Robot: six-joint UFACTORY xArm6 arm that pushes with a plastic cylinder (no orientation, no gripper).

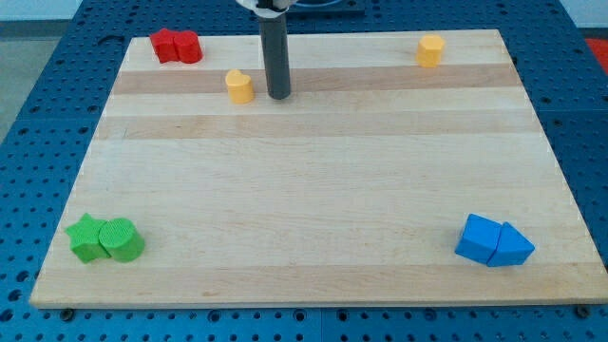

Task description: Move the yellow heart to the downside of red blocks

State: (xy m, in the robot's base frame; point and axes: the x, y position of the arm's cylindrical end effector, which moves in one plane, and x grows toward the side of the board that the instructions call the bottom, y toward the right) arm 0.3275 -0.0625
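Two red blocks touch each other at the view's top left: a star-like one (168, 45) and a round one (189, 48). A small yellow block (239, 85), apparently the heart, lies below and to the right of them, with a gap between it and the red pair. My tip (278, 96) rests on the board just to the right of this yellow block, a small gap apart from it. The dark rod rises straight up out of the view's top.
A second yellow block (430, 49) sits at the top right. A green star (86, 237) and a green cylinder (123, 239) touch at the bottom left. A blue cube (478, 237) and a blue triangle (514, 247) touch at the bottom right. The wooden board (313, 180) lies on a blue perforated table.
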